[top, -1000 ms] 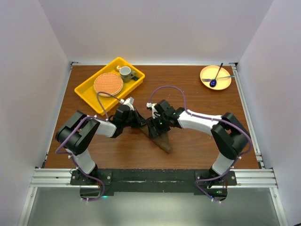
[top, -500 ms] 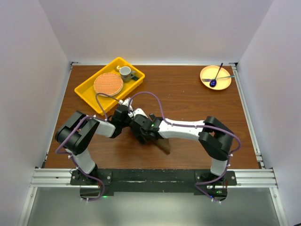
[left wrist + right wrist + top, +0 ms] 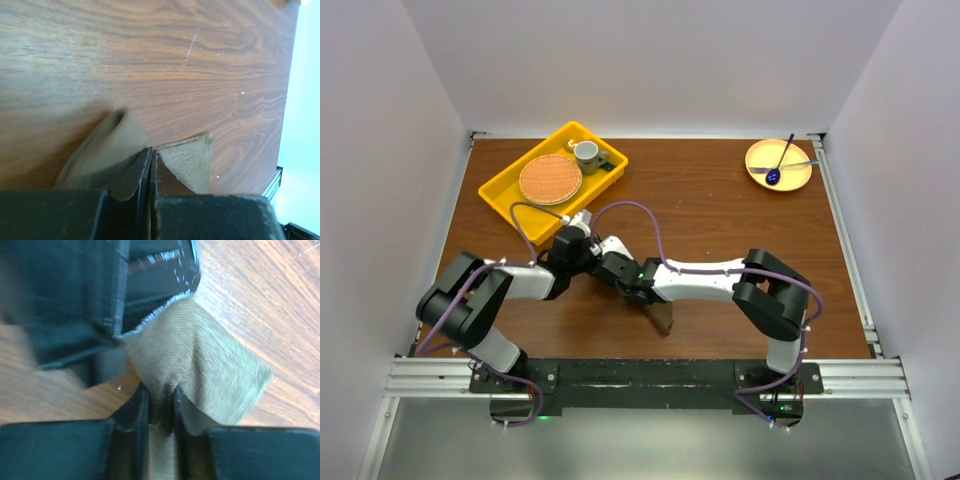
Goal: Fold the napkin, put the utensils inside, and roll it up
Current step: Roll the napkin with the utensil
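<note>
Seen from above, the left gripper and right gripper meet almost tip to tip on the wooden table, left of centre. The olive-brown napkin trails from them toward the near edge, mostly hidden under the right arm. How the jaws stand cannot be told from here.

In the left wrist view, the left gripper is clenched, its fingers pressed together on a napkin edge. The cloth spreads to both sides onto the table.

In the right wrist view, the right gripper pinches a fold of the napkin in a narrow gap. The left gripper meets the cloth's far edge.
</note>
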`<action>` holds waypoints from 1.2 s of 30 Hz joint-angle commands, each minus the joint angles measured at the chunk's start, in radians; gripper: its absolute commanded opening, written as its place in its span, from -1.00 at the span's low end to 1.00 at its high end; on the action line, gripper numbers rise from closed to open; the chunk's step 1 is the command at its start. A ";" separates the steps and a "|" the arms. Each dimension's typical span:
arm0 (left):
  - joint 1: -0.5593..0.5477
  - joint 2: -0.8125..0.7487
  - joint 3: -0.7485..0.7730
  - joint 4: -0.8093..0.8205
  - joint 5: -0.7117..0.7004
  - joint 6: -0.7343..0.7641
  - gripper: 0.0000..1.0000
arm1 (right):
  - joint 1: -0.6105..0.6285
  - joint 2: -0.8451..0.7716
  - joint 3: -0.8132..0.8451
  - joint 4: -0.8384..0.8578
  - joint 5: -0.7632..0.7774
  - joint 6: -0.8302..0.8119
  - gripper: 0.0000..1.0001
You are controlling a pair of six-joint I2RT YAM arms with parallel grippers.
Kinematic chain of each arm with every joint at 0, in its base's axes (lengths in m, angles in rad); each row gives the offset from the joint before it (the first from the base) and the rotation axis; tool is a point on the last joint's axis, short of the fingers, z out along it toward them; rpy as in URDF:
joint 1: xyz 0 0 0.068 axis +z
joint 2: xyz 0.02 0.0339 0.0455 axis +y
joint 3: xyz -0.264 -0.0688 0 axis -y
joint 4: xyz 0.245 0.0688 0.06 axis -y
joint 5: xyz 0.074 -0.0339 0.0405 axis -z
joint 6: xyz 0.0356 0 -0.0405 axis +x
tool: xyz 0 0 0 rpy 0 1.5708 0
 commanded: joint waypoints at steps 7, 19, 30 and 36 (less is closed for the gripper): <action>-0.014 -0.384 0.107 -0.453 -0.214 0.182 -0.54 | -0.171 -0.112 -0.248 0.359 -0.516 -0.079 -1.00; -0.015 -0.399 0.054 -0.331 -0.099 0.102 -0.42 | -0.457 0.083 -0.302 0.571 -1.282 0.189 -1.00; -0.023 -0.281 -0.099 0.034 0.007 0.041 -0.74 | -0.526 0.155 -0.336 0.504 -1.121 0.258 -1.00; -0.023 -0.136 -0.113 0.192 0.030 0.013 -0.79 | -0.526 0.152 -0.313 0.418 -1.046 0.202 -1.00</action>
